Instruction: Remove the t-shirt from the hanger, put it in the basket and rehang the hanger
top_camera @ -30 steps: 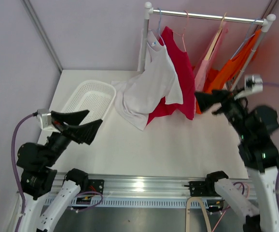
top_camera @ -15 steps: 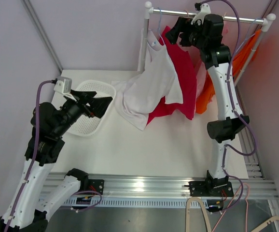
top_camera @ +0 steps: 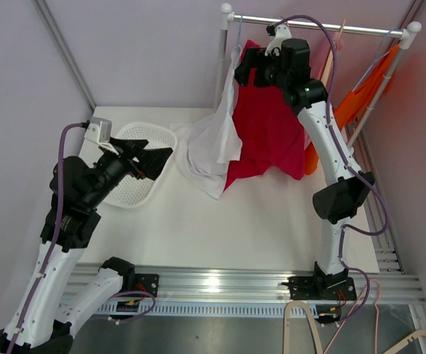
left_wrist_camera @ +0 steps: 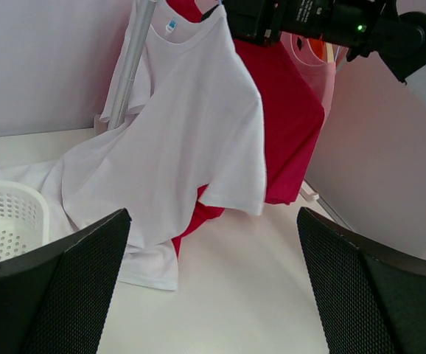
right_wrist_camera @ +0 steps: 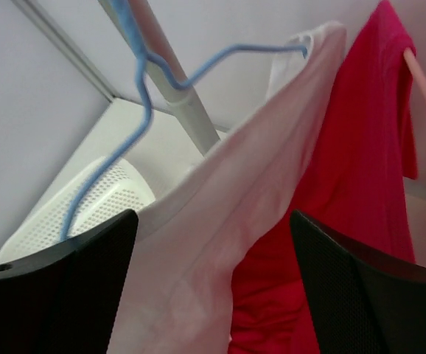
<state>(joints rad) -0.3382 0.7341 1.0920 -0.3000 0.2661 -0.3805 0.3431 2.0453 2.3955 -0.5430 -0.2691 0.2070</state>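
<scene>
We count four hanging garments: one white t-shirt (top_camera: 214, 144), one red shirt (top_camera: 268, 133), one orange garment (top_camera: 357, 99) and, seemingly, one pink garment (left_wrist_camera: 312, 74). Two blue hangers (right_wrist_camera: 147, 96); one white basket (top_camera: 143, 158) near the table's left edge.

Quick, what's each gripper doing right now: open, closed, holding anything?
Left gripper: open, holding nothing.
Right gripper: open, facing the white t-shirt on its blue hanger, gripping nothing.

White table (top_camera: 264, 221): basket (top_camera: 170, 140) on it. T-shirt (top_camera: 198, 166) hem lies just beside basket. Rack post (top_camera: 217, 74) stands behind basket.
</scene>
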